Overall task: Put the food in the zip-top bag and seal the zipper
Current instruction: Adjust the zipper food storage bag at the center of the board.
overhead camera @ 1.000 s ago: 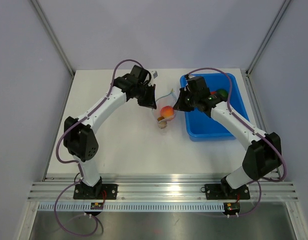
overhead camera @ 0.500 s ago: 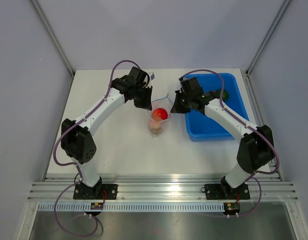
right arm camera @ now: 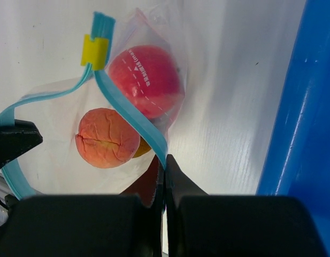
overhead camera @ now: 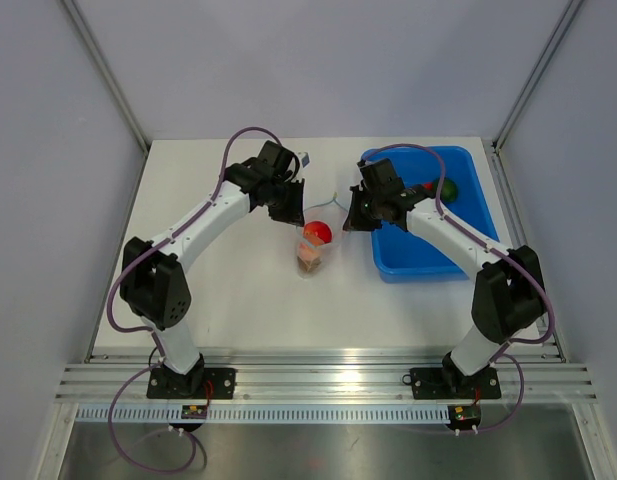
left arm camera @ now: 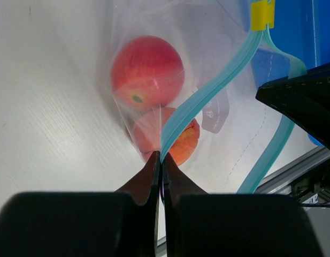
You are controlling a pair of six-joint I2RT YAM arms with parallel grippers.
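Observation:
The clear zip-top bag (overhead camera: 316, 243) hangs between both grippers over the table. Inside it are a red round fruit (left arm camera: 147, 71), an orange wrinkled peach (right arm camera: 107, 138) and a smaller yellowish piece under them. My left gripper (left arm camera: 160, 158) is shut on one teal zipper strip (left arm camera: 207, 93). My right gripper (right arm camera: 163, 160) is shut on the other strip (right arm camera: 133, 116). The two strips meet at a yellow slider (right arm camera: 95, 51) at the far end, and the mouth gapes open between them. A green round (overhead camera: 446, 187) and a red piece (overhead camera: 425, 186) lie in the blue tray.
The rigid blue tray (overhead camera: 428, 250) stands at the right, close beside my right arm; its wall shows in the right wrist view (right arm camera: 309, 107). The white table (overhead camera: 228, 290) spreads left and in front of the bag.
Both grippers have come down with the bag. The bag now hangs more upright, and the red fruit sits above the orange one.

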